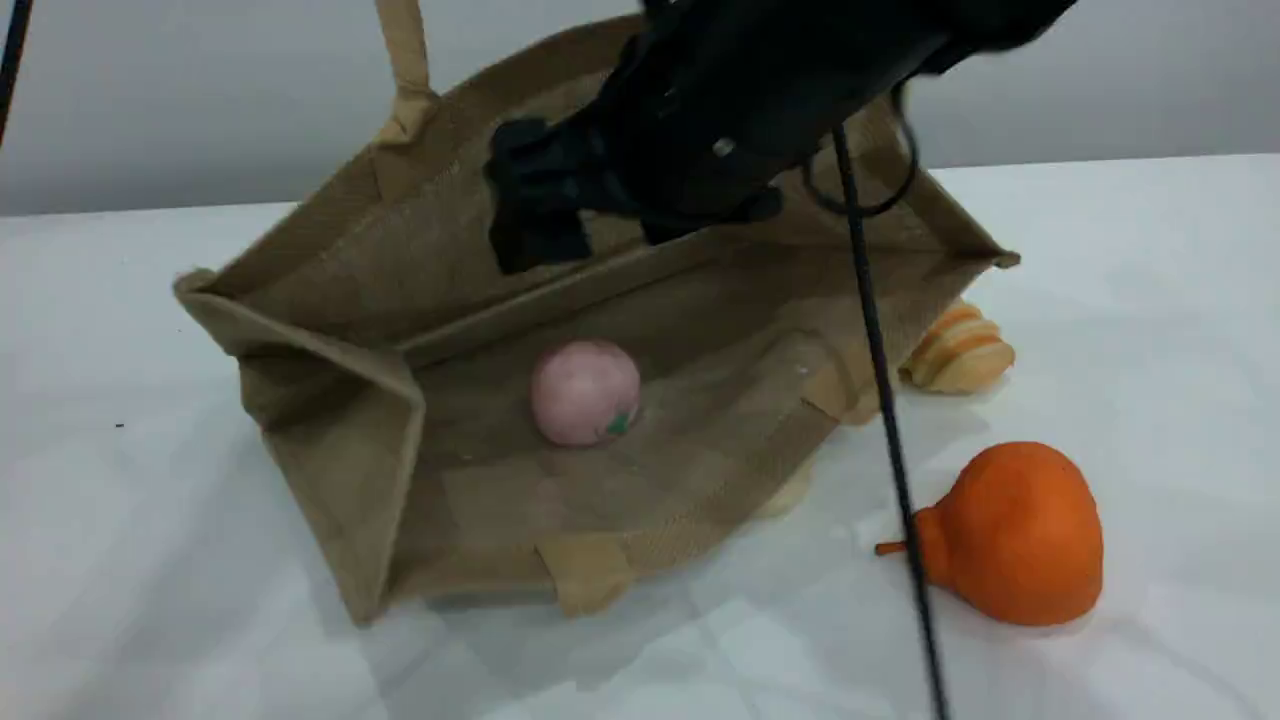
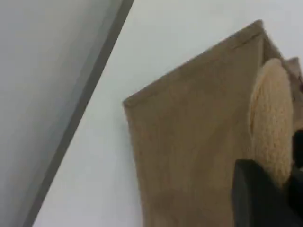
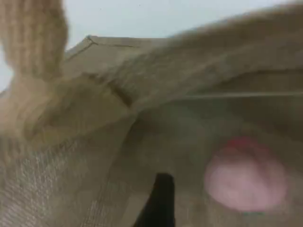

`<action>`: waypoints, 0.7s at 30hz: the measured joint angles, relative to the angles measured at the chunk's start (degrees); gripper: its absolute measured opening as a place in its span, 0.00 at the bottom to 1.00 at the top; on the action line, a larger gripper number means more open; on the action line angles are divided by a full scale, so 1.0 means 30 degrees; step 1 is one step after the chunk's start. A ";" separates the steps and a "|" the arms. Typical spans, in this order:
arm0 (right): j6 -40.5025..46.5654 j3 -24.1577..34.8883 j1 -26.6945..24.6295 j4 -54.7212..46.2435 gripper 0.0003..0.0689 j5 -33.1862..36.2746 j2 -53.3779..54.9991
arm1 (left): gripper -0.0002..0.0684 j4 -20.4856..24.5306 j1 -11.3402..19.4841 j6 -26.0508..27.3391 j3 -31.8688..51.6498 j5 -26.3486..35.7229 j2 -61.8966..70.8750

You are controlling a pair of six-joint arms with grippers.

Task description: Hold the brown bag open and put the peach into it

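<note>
The peach [image 1: 585, 392] lies loose inside the brown bag [image 1: 330, 430] at frame centre, my right jaws wide above it and left jaws clamped on the upper-left handle [image 1: 405, 50], so snagging the weave while backing out could roll it out.

**Non-task items: three loose props, one surface, one backdrop**

You have an orange pear-shaped fruit [image 1: 1020, 535] lying well apart from the jaws of the right gripper [image 1: 538, 228], to their right and nearer the camera, with its stem [image 1: 890, 547] pointing left. A striped cream-and-orange piece [image 1: 958, 350] sits to the right of the jaws, closer to them than the fruit. A cream lump [image 1: 785, 495] is only partly visible to the left of the two. All three rest on the white table [image 1: 1150, 250]. The grey wall [image 1: 200, 100] stands behind the jaws.
</note>
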 joint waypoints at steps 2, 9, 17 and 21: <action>0.0000 0.0000 -0.0492 -0.0469 0.97 0.0913 -0.0501 | 0.12 0.0147 0.0000 -0.0064 0.0000 0.0000 0.0000; -0.0014 0.0000 -0.2530 -0.2580 0.89 0.4147 -0.3063 | 0.12 0.0125 0.0000 -0.0223 0.0000 0.0000 0.0000; 0.0670 0.0000 -0.5851 -0.4892 0.86 0.4961 -0.6160 | 0.12 0.0110 0.0000 -0.0274 0.0000 0.0000 0.0000; 0.0670 0.0000 -0.7942 -0.5119 0.86 0.5115 -0.6640 | 0.12 -0.0050 0.0000 -0.0224 0.0000 0.0000 0.0000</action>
